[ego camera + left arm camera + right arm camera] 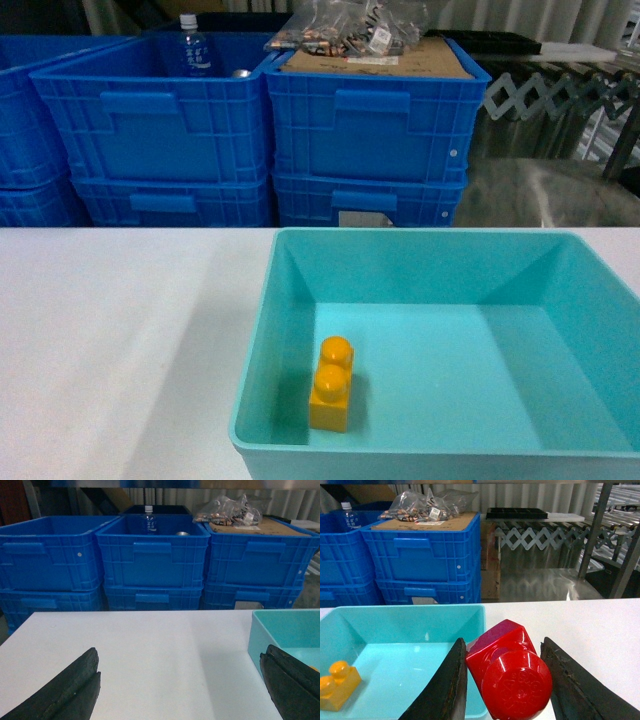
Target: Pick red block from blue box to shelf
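The red block [512,675] is held between the black fingers of my right gripper [502,641], tilted with its round stud facing the camera. It hangs in front of the right rim of the blue box [410,611]. The head view shows the blue box [270,330] but neither gripper. My left gripper [181,650] is open over the bare white table, with the blue box [280,625] just beside its right finger. The steel uprights of the shelf [594,530] stand at the back right.
An orange-yellow two-stud brick [332,385] lies in the blue box near its left wall. Stacked dark blue crates [370,130] line the far edge of the white table [120,340]. One holds a bottle [193,48], another cardboard and bagged parts [350,30].
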Motion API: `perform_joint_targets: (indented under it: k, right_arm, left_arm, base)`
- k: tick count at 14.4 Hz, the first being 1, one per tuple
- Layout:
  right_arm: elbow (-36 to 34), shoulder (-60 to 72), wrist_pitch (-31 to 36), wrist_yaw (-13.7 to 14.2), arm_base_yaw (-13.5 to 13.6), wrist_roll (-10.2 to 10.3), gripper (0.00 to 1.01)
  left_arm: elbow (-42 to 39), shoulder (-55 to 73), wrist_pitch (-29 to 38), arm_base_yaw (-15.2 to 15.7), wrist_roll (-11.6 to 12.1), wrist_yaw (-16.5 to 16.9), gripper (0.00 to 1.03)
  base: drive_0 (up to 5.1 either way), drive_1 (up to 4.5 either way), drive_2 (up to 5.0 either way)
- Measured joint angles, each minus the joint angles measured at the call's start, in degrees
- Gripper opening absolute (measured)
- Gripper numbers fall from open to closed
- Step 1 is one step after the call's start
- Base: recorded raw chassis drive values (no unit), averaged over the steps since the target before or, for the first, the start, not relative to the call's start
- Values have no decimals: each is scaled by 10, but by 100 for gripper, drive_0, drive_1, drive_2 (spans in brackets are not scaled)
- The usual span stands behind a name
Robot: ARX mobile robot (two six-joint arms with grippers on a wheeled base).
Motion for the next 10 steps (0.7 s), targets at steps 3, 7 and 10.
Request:
perform_joint_targets:
  k: [3,7,10]
  right_arm:
    - [0,0,0,0,0,0,36]
    - [0,0,0,0,0,0,36]
    - [0,0,0,0,0,0,36]
  left_arm:
    - [0,0,0,0,0,0,98]
    - [0,0,0,0,0,0,98]
    - [0,0,0,0,0,0,98]
  base:
    - [-170,-170,-170]
    - [-146,-146,-146]
    - [-151,-151,-151]
